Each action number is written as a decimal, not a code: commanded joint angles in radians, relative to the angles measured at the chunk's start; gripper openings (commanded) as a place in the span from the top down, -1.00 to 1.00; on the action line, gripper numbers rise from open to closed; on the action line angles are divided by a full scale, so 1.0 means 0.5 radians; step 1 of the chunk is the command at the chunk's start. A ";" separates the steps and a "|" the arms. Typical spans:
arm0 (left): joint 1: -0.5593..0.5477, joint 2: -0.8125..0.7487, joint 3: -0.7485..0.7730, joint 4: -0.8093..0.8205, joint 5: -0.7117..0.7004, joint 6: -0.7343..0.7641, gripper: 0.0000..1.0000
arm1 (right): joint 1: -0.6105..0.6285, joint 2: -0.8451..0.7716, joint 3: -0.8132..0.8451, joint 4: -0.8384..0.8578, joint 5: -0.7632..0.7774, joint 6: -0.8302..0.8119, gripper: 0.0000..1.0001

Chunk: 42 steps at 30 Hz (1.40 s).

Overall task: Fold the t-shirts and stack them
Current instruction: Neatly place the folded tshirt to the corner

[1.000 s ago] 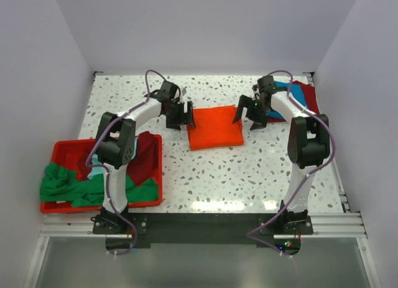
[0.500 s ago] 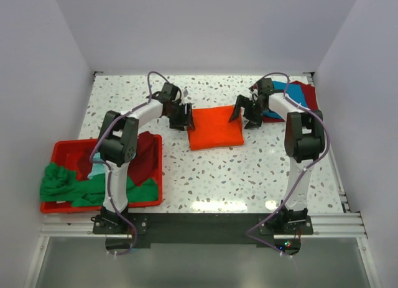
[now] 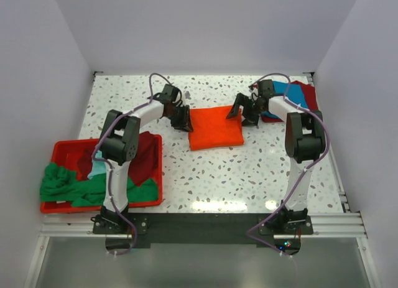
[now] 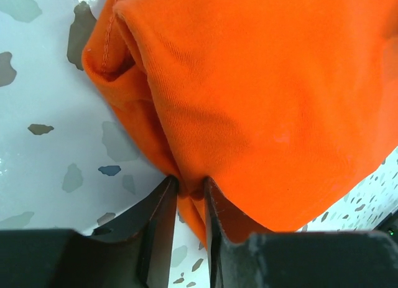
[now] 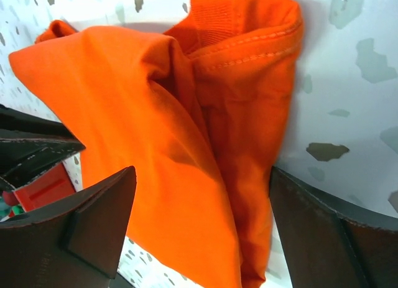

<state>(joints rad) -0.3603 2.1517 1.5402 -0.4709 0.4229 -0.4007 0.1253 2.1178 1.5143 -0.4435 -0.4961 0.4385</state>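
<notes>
A folded bright orange t-shirt (image 3: 215, 127) lies mid-table. My left gripper (image 3: 182, 118) is at its left edge, and in the left wrist view the gripper (image 4: 189, 185) is shut on a pinched fold of the orange t-shirt (image 4: 261, 101). My right gripper (image 3: 242, 112) is at the shirt's back right corner. In the right wrist view this gripper (image 5: 202, 201) stands wide open, its fingers on either side of the orange t-shirt's (image 5: 161, 126) hemmed edge without squeezing it. Folded blue (image 3: 287, 89) and dark red (image 3: 309, 96) t-shirts lie stacked at the back right.
A red bin (image 3: 65, 152) stands at the left front, holding a green t-shirt (image 3: 62, 185), a dark red one (image 3: 144, 156) and a bit of light teal cloth (image 3: 96, 171). White walls enclose the speckled table (image 3: 249, 176) on three sides.
The left gripper has come down slightly at the orange shirt's edge and closed on it. The right gripper has shifted slightly left and back over the shirt's right edge, still open.
</notes>
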 commanded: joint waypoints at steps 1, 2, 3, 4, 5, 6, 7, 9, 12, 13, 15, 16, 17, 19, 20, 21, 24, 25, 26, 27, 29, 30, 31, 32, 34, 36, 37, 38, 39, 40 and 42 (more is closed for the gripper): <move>0.003 0.084 0.003 0.003 0.035 0.041 0.43 | 0.074 0.078 -0.132 0.101 0.047 0.028 -0.78; 0.003 0.090 0.003 0.006 0.050 0.041 0.44 | 0.084 0.084 -0.145 0.114 0.041 0.034 -0.75; 0.003 0.096 0.000 0.006 0.059 0.038 0.44 | 0.111 0.090 -0.169 0.126 0.041 0.040 -0.73; 0.003 0.099 0.000 0.009 0.065 0.038 0.44 | 0.124 0.096 -0.178 0.144 0.044 0.046 -0.68; 0.003 0.102 0.000 0.012 0.078 0.035 0.44 | 0.136 0.106 -0.188 0.157 0.044 0.049 -0.64; 0.003 0.099 -0.003 0.015 0.084 0.034 0.45 | 0.166 0.115 -0.197 0.160 0.047 0.046 -0.59; 0.003 0.102 -0.003 0.018 0.081 0.031 0.45 | 0.179 0.121 -0.194 0.163 0.053 0.053 -0.53; 0.000 0.099 -0.006 0.018 0.081 0.038 0.45 | 0.206 0.136 -0.185 0.163 0.081 0.056 -0.31; 0.000 0.090 -0.015 0.025 0.084 0.038 0.45 | 0.219 0.146 -0.151 0.129 0.127 0.062 0.02; 0.003 0.090 -0.016 0.025 0.084 0.038 0.44 | 0.216 0.139 -0.145 0.117 0.142 0.059 0.25; 0.003 0.081 -0.022 0.028 0.087 0.038 0.28 | 0.216 0.106 -0.117 0.065 0.206 0.053 0.66; 0.003 0.075 -0.022 0.034 0.087 0.041 0.16 | 0.216 0.090 -0.108 0.043 0.240 0.043 1.00; 0.003 0.072 -0.013 0.037 0.087 0.038 0.07 | 0.219 0.072 -0.099 0.022 0.268 0.034 1.00; 0.006 0.065 0.009 0.046 0.081 0.028 -0.10 | 0.216 0.023 -0.035 -0.091 0.375 -0.018 1.00; 0.006 0.065 0.042 0.046 0.078 0.028 -0.16 | 0.216 0.011 0.048 -0.149 0.421 -0.042 1.00; 0.003 0.062 0.064 0.040 0.075 0.019 -0.30 | 0.216 0.007 0.097 -0.281 0.464 -0.076 1.00; 0.006 0.050 0.122 0.025 0.056 0.013 -0.44 | 0.213 -0.008 0.312 -0.535 0.691 -0.232 1.00; 0.006 0.041 0.129 0.025 0.053 0.010 -0.45 | 0.216 -0.014 0.358 -0.582 0.771 -0.312 1.00; 0.009 0.026 0.132 0.025 0.050 0.004 -0.46 | 0.216 -0.020 0.444 -0.625 0.820 -0.352 1.00; 0.009 0.016 0.129 0.028 0.053 0.007 -0.46 | 0.210 -0.020 0.481 -0.705 0.857 -0.386 1.00; 0.009 -0.011 0.110 0.028 0.050 0.004 -0.47 | 0.213 -0.017 0.597 -0.776 0.955 -0.481 1.00; 0.009 -0.017 0.101 0.028 0.053 0.001 -0.47 | 0.213 -0.017 0.637 -0.840 0.980 -0.533 1.00; 0.009 -0.030 0.074 0.034 0.056 -0.002 -0.47 | 0.210 -0.005 0.723 -0.871 1.032 -0.558 1.00; 0.009 -0.036 0.058 0.037 0.053 -0.002 -0.46 | 0.213 0.001 0.766 -0.901 1.066 -0.582 1.00; 0.009 -0.042 0.022 0.049 0.056 -0.008 -0.46 | 0.213 0.020 0.849 -0.978 1.145 -0.647 1.00; 0.009 -0.048 0.006 0.046 0.059 -0.005 -0.46 | 0.213 0.066 1.002 -1.067 1.268 -0.714 1.00; 0.009 -0.051 -0.006 0.043 0.059 -0.008 -0.46 | 0.213 0.084 1.057 -1.101 1.305 -0.730 1.00; 0.009 -0.051 -0.009 0.043 0.059 -0.005 -0.46 | 0.210 0.115 1.152 -1.125 1.375 -0.754 1.00; 0.009 -0.054 -0.015 0.040 0.059 -0.002 -0.46 | 0.213 0.130 1.193 -1.162 1.412 -0.791 1.00; 0.009 -0.057 -0.016 0.037 0.056 0.004 -0.46 | 0.213 0.139 1.223 -1.169 1.455 -0.809 1.00; 0.009 -0.063 -0.025 0.028 0.044 0.010 -0.46 | 0.213 0.164 1.297 -1.184 1.547 -0.864 1.00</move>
<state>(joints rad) -0.3611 2.1483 1.5543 -0.4374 0.4812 -0.4088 0.2344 2.1822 2.0872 -0.9676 0.1501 0.0868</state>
